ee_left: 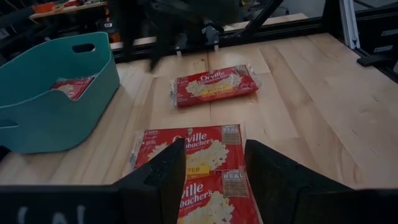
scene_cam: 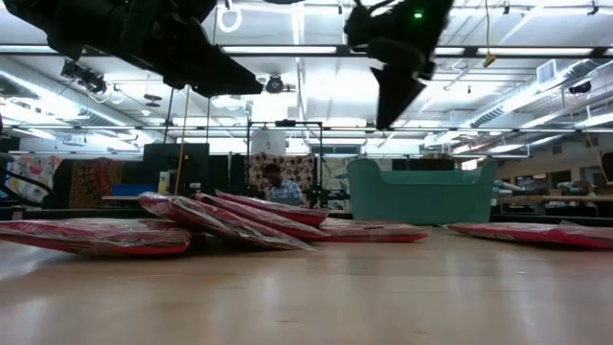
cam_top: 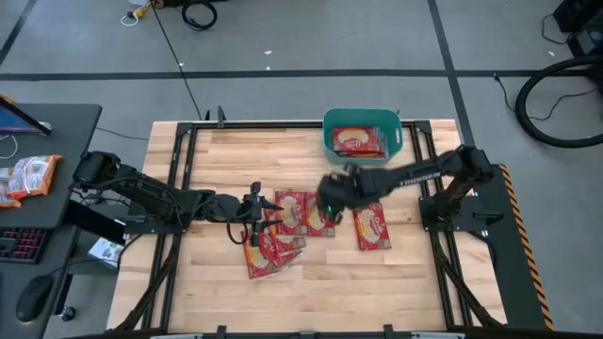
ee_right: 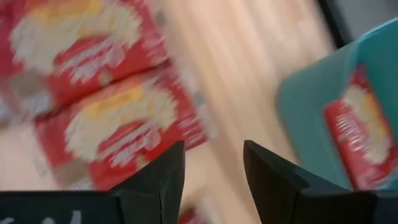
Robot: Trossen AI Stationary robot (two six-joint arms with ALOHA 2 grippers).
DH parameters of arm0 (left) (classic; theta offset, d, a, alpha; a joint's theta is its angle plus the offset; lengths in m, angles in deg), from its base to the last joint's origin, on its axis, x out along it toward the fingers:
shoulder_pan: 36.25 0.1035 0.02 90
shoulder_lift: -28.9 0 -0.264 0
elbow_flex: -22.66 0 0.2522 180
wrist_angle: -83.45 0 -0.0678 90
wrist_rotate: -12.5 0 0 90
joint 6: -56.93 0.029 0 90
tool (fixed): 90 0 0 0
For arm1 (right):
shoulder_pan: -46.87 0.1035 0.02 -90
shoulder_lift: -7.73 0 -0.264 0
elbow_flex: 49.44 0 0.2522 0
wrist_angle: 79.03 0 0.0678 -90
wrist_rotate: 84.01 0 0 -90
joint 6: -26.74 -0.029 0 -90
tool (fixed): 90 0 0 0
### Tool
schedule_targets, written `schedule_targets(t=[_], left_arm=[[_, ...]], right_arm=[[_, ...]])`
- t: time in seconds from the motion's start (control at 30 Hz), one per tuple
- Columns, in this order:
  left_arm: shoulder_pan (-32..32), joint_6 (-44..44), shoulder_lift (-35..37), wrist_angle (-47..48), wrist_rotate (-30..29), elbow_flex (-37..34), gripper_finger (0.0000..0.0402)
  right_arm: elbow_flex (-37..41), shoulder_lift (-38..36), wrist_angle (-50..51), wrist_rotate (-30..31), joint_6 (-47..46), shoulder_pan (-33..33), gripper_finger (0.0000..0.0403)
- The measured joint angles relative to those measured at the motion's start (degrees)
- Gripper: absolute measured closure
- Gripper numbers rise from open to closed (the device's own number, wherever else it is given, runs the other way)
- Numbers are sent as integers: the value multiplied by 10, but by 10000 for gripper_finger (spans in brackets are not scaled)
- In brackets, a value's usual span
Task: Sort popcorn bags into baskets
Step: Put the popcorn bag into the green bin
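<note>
The table (cam_top: 311, 292) is the largest thing: a pale butcher-block wooden top of glued strips, framed by black metal rails, filling the middle of the high view. Its lower third lies bare, and so does a broad strip along its right side.

One teal basket (cam_top: 363, 134), smooth plastic with rounded corners and a cut-out handle, sits at the upper centre-right of the high view, against the table's far edge. At least one red packet (cam_top: 359, 141) lies flat inside it.

Two dark arms reach in from either side. The left claw (cam_top: 252, 213) hangs left of centre over the overlapping pile, its fingers (ee_left: 163, 180) parted and holding nothing. The right claw (cam_top: 332, 196) hovers just right of centre, between the pile and the basket, raised off the wood in the low view; its fingers (ee_right: 160, 180) are likewise apart and empty.

The popcorn bags (cam_top: 283, 231) are flat, glossy red foil rectangles with a yellow-cream oval in the middle. About six are fanned and overlapping at the centre of the high view, edges lifted where they lean on each other; the exact number in the heap cannot be told. One more bag (cam_top: 370, 227) lies alone to the right of the heap, clear of it, flat on the wood.
</note>
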Motion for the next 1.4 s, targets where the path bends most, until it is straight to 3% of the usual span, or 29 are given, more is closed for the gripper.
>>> schedule_targets(t=[0.3, 0.47, 0.67, 0.8, 1.03, 1.27, 1.4], left_arm=[[0, -2, 0, -8, 0, 0, 233], [-1, -55, -18, 5, 2, 1, 233], [-3, -154, -42, 152, 2, 45, 233], [-11, -177, -62, 222, 2, 81, 233], [-44, -201, -105, 346, 9, 151, 233], [-93, -192, -131, 536, 27, 236, 233], [-133, -190, -131, 587, -11, 247, 233]], right_arm=[[88, 0, -68, 99, -94, 124, 235], [110, 0, -100, 178, -89, 166, 235], [158, 0, -178, 287, -33, 183, 236], [180, 1, -248, 277, 17, 179, 237], [212, 1, -394, 184, 115, 178, 245], [239, 1, -459, 199, 160, 195, 257], [239, 1, -465, 223, 194, 195, 261]])
